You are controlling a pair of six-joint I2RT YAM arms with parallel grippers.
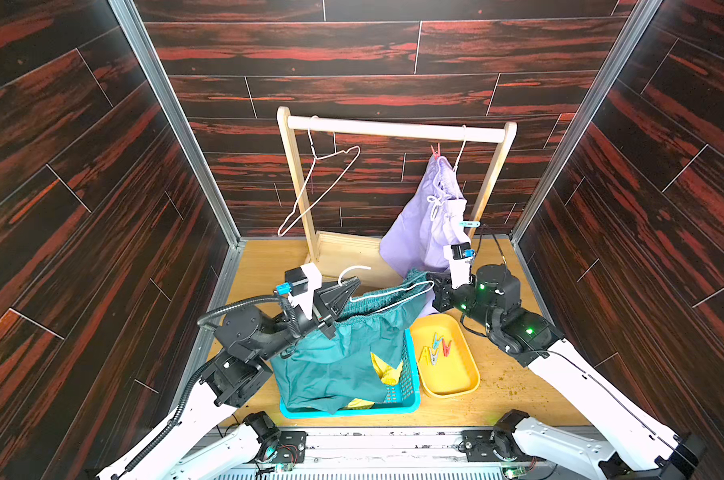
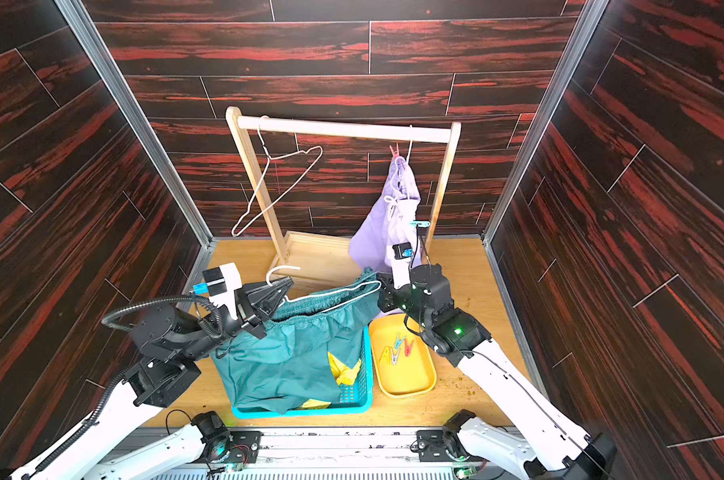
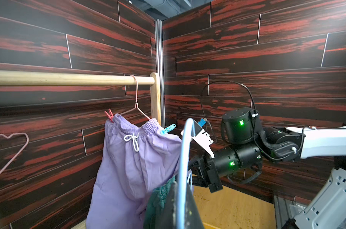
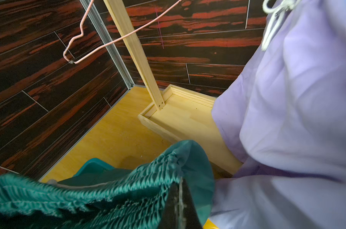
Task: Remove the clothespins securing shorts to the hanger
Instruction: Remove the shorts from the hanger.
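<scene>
Clothespins (image 1: 435, 349), 4 of them, are seen lying loose in the yellow tray (image 1: 455, 380) on the desk (image 1: 505, 386), presumably gathered there so that none is lost. 2 more are clipped on the lavender shorts (image 1: 422, 232): a red clothespin (image 1: 435, 151) at the raised end of the waistband and a light blue clothespin (image 1: 469, 224) at the lower end. By these the shorts are kept on the pink hanger (image 3: 137, 107), which is hung from the rack (image 1: 393, 129).

The teal shorts (image 1: 335, 357) are draped on a white hanger (image 1: 393, 297) with no pin visible on them. They are held over the blue basket (image 1: 352, 411), where the yellow shorts (image 1: 387, 370) lie. It is judged that this pair is being fitted onto its hanger.

The left hand (image 1: 349, 286) is pinched on the white hanger just below its hook, so that the hanger is carried steady. The right hand (image 1: 431, 284) is pressed together at the far end of the teal waistband, beside the hanger's corner. Whether fabric or wire is caught there cannot be told, as the waistband is wrapped around the fingertips (image 4: 180, 204).
</scene>
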